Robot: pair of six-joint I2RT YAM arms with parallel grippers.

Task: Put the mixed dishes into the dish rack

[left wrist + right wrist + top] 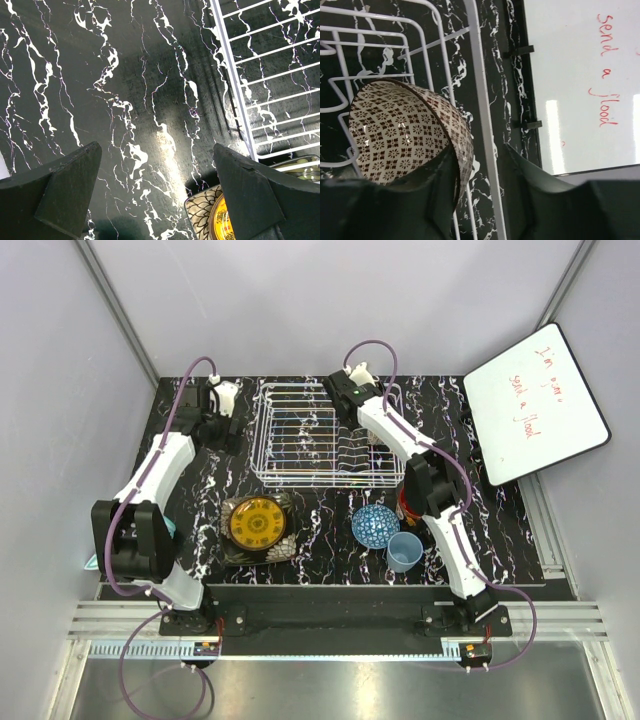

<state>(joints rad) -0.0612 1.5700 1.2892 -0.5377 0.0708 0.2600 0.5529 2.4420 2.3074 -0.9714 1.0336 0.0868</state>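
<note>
The white wire dish rack [300, 435] stands at the table's far middle. My right gripper [346, 398] hangs over its right end. In the right wrist view it [482, 160] is open. Its left finger is inside a pinkish-white, brown-patterned bowl [400, 130] lying tilted in the rack [480, 75]. Its right finger is outside the rack's rim. My left gripper [222, 408] is open and empty, left of the rack [235, 85]. The yellow-orange plate [257, 522] lies on the dark squarish plate [282, 546]. The blue bowl [375, 526] and light-blue cup [404, 551] stand near the right arm. The red mug [404, 502] is mostly hidden.
A white board with red writing [535, 415] leans at the far right and fills the right of the right wrist view [580, 85]. Something teal [90, 562] shows behind the left arm's base. The stacked plates' corner [200, 212] peeks in by my left gripper's right finger.
</note>
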